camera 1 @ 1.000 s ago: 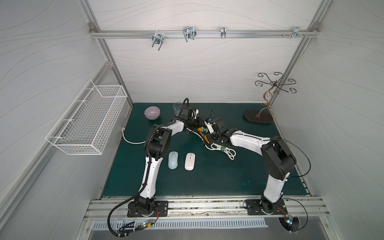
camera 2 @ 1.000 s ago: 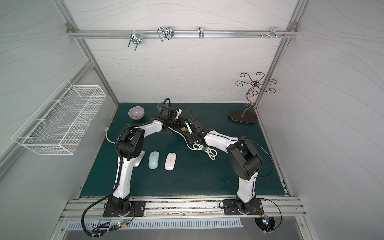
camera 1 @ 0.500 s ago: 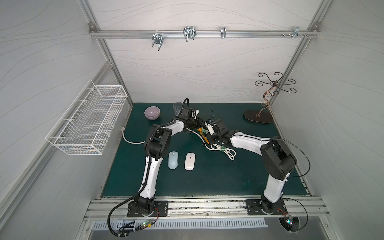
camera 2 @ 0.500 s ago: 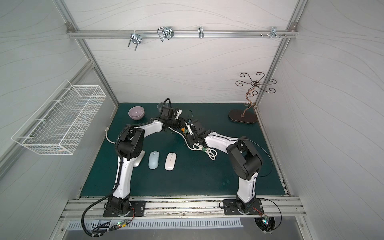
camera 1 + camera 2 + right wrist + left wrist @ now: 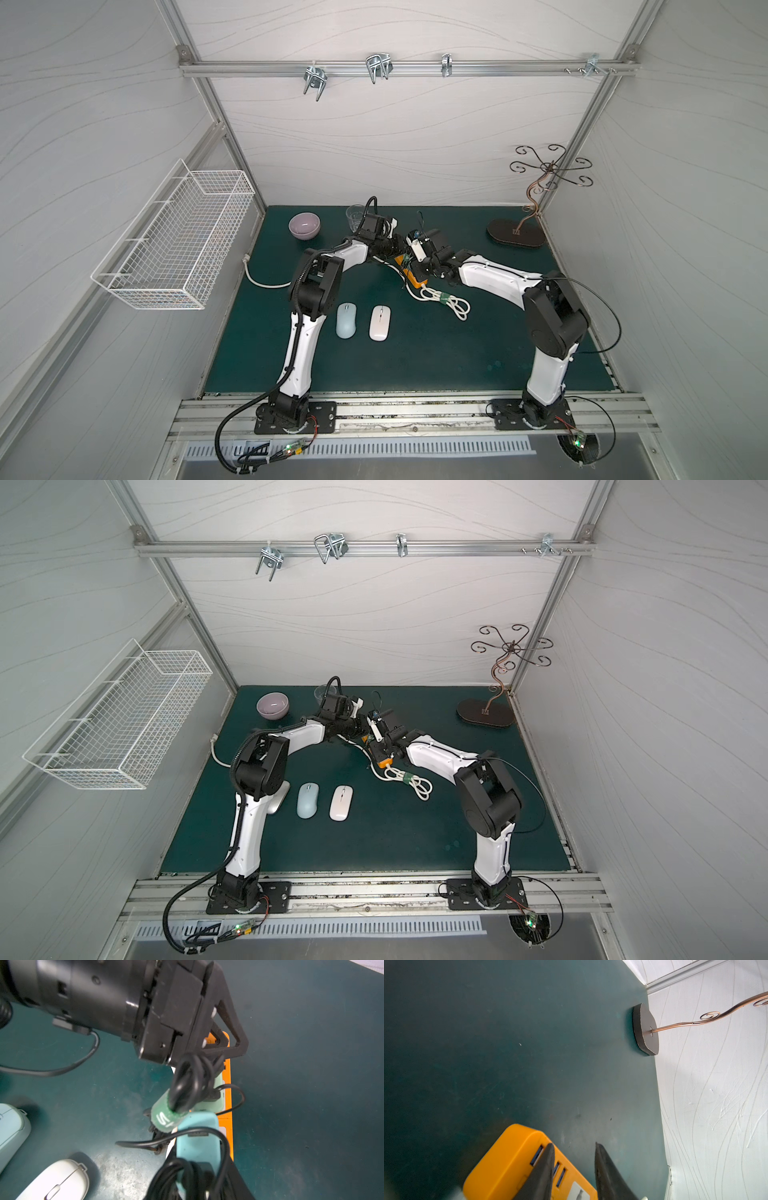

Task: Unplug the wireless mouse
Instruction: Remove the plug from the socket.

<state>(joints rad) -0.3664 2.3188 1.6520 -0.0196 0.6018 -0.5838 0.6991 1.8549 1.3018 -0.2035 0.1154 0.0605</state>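
Two mice lie side by side on the green mat, a pale blue mouse (image 5: 345, 320) and a white mouse (image 5: 379, 323); no cable shows on either. Behind them lies an orange power strip (image 5: 415, 281) with USB ports (image 5: 536, 1155). My left gripper (image 5: 573, 1145) is shut on the strip's far end, one finger (image 5: 544, 1169) across its top. In the right wrist view a teal charger block (image 5: 197, 1147) stands in the strip with a black cable (image 5: 187, 1082) plugged into it. My right gripper (image 5: 199, 1159) is shut on that block. A bundle of black cable hides its fingertips.
A coiled white cord (image 5: 446, 301) runs from the strip's near end. A purple bowl (image 5: 304, 225) and a clear glass (image 5: 353, 215) stand at the back left, a copper stand's dark base (image 5: 515, 239) at the back right. A wire basket (image 5: 174, 245) hangs on the left wall.
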